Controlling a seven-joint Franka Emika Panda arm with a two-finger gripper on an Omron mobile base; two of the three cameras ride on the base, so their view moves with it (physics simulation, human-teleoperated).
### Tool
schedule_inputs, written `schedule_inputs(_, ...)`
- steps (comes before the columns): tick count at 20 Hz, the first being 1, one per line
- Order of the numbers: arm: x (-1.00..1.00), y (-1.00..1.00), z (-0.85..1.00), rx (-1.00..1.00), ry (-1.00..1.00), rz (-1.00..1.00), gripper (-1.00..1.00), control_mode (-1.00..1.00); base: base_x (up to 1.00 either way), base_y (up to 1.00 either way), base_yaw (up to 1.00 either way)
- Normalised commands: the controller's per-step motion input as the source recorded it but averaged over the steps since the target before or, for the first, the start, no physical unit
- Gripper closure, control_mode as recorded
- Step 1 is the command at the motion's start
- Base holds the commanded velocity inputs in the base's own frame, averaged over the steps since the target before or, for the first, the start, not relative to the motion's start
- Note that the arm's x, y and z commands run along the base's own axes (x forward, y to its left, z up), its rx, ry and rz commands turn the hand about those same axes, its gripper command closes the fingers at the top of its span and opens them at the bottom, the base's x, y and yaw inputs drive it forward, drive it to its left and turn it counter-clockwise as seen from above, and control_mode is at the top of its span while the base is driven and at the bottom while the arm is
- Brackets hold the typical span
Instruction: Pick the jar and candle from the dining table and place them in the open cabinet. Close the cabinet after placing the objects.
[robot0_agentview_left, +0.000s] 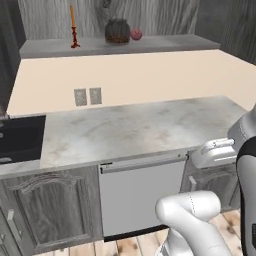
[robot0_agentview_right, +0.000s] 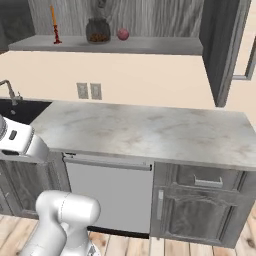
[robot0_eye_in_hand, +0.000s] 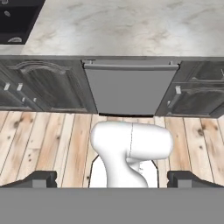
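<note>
Two dark finger tips (robot0_eye_in_hand: 41, 179) stand far apart at the bottom corners of the hand view, so the gripper (robot0_eye_in_hand: 113, 180) is spread as wide as it goes, with nothing between its jaws. It looks down at pale wooden floor planks (robot0_eye_in_hand: 48, 144) and across to a grey dishwasher front (robot0_eye_in_hand: 130, 89) set under the front edge of a marble counter (robot0_eye_in_hand: 122, 28). Dark arched-panel base cabinets (robot0_eye_in_hand: 41, 85) flank the dishwasher on both sides, and a black sink (robot0_agentview_left: 20, 137) sits in the counter's left end, with a thin faucet (robot0_agentview_right: 7, 90) rising at its back edge in the right base view. On the cream wall (robot0_agentview_left: 150, 75) behind the counter, two grey outlet plates (robot0_agentview_left: 87, 96) sit side by side towards the left. Above that wall runs a grey ledge (robot0_agentview_left: 175, 44), the floor of the open wall cabinet, and the task's things stand on it well away from the gripper. The candle (robot0_agentview_left: 73, 27), orange in its dark red holder, stands upright near the ledge's left end. The jar (robot0_agentview_left: 117, 31) stands near the middle, well apart from the candle, and a small red ball (robot0_agentview_left: 136, 34) sits just beside the jar on its right. The cabinet (robot0_agentview_right: 220, 50) spans the top of the right base view, its tall door (robot0_agentview_right: 240, 40) swung open.
</note>
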Motion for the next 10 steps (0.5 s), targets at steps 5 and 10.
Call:
schedule_inputs(5, 0.0, 0.0, 0.0, 0.0, 0.0, 0.0, -1.0, 1.0, -0.08, 0.16, 0.0)
schedule_inputs(10, 0.0, 0.0, 0.0, 0.0, 0.0, 0.0, -1.0, 1.0, 0.08, 0.47, 0.02)
